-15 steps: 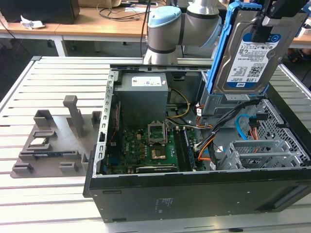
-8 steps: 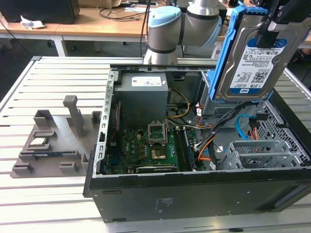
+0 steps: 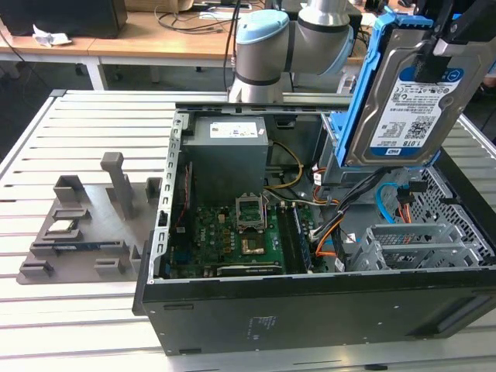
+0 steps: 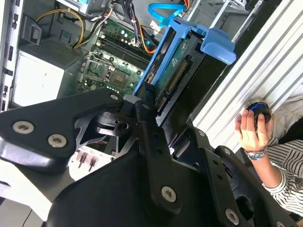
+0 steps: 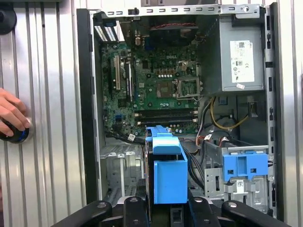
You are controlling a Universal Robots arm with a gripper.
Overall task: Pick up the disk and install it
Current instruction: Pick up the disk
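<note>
**Disk held above the open case**

The disk [image 3: 404, 101] is clamped by the gripper [image 3: 443, 46] and is carried tilted, nearly on end, over the open computer case [image 3: 310, 310], at the exterior view's right. Its white-and-blue label is seen in the exterior view, where the gripper is cut off by the picture's upper edge. In the first wrist view the disk [image 5: 165, 175] is seen edge-on, so little but its blue frame is shown. Its near end is hidden there between the gripper's dark fingers [image 5: 132, 208]. In the second wrist view much of the disk [image 4: 173, 71] is covered by the gripper's linkage, and the exact contact of the pads cannot be made out. Inside the case, the motherboard [image 3: 232, 229] and a blue-topped drive cage [image 5: 244, 168] are exposed beneath the disk. A hand [image 5: 10, 116] is laid on a round black device [image 5: 14, 135] on the slatted table [image 3: 77, 124], and the person's arm is cut off.
</note>
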